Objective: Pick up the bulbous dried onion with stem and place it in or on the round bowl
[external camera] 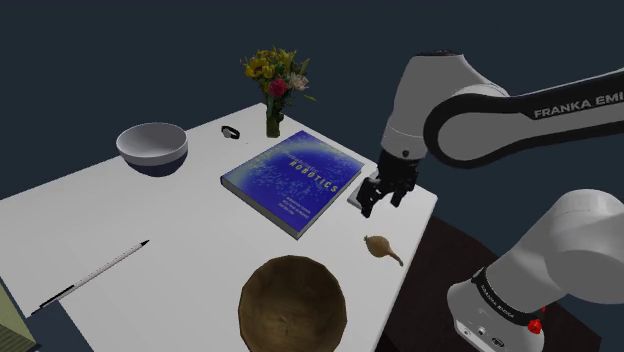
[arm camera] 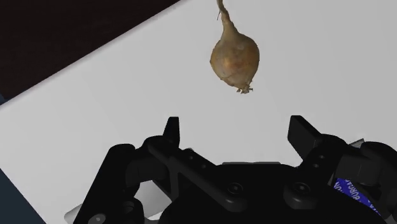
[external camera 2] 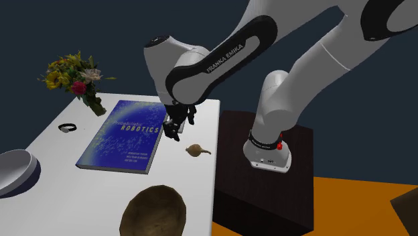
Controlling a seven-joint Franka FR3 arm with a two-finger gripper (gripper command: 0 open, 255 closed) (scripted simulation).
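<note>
Dark blue-grey backdrop all round; white table [external camera: 180, 235] carries everything. Arm [external camera: 470, 105] reaches in from the dark stand [external camera 2: 268, 194], which sits on an orange floor [external camera 2: 362, 208].

Jaws hover above the table just off the blue ROBOTICS book [external camera: 292, 180] [external camera 2: 122, 136], on the book's stand-side edge. Jaws are released: in the wrist view the two black fingers [arm camera: 172, 130] stand well apart with bare white table between them, gripping nothing.

Dried onion [external camera: 377, 245] [external camera 2: 195, 149] [arm camera: 234, 57] lies on its side on the table, ahead of the jaws and apart from them. Brown, bulbous, with the root tuft facing the jaws and the thin stem pointing away, toward the table's stand-side edge. I place it near that edge, between the book and the wooden bowl [external camera: 293, 305] [external camera 2: 153, 213], touching neither.

White round bowl [external camera: 152, 146] [external camera 2: 13, 171], bluish underneath, sits upright across the table, well apart from the onion, with the book between them.

Other items noted:
- vase of flowers [external camera: 275, 85] [external camera 2: 77, 79], upright at the far edge beyond the book
- small black ring-shaped object [external camera: 231, 131], near the vase
- pen [external camera: 95, 272], lying flat toward the shoulder view's lower left
</note>
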